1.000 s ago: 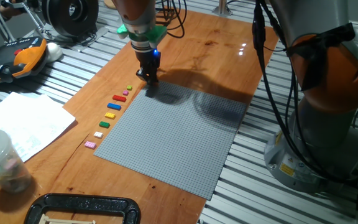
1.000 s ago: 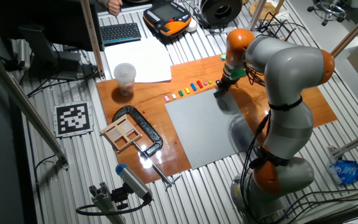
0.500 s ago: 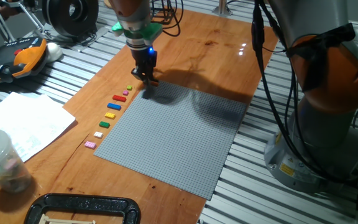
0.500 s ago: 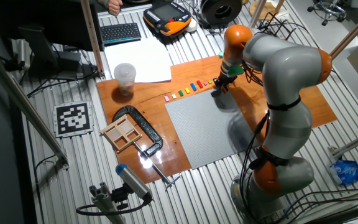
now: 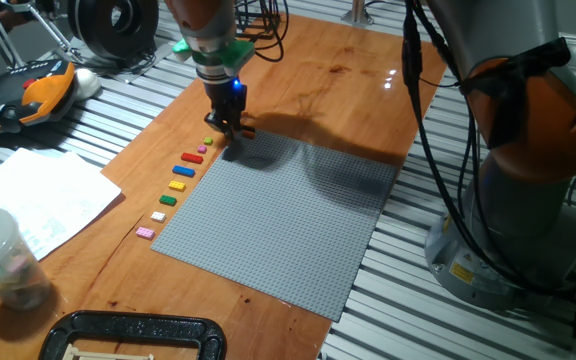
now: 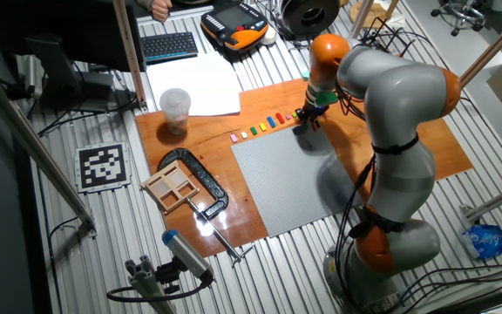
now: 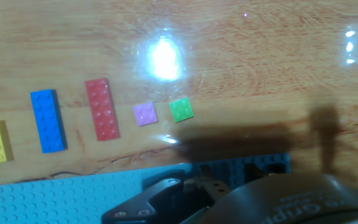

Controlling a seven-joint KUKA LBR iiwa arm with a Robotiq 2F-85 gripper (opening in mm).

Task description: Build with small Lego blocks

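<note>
Grey baseplate (image 5: 278,220) looks bare, so nothing seems built yet; the small Lego blocks (image 5: 181,172) lie in a row on the wooden tabletop (image 5: 338,90) beside it. Hand (image 5: 228,130) hovers near the row's end, its opening unclear, maybe holding an orange piece

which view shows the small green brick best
The hand view: the small green square plastic brick lies large and unblocked on the wood beside a pink one. One fixed view barely resolves it; in the other it is too tiny to tell.

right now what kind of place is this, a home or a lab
Likely a robotics lab: the table is slatted metal, a printed marker tag lies on it, and a teach pendant sits by a keyboard.
</note>
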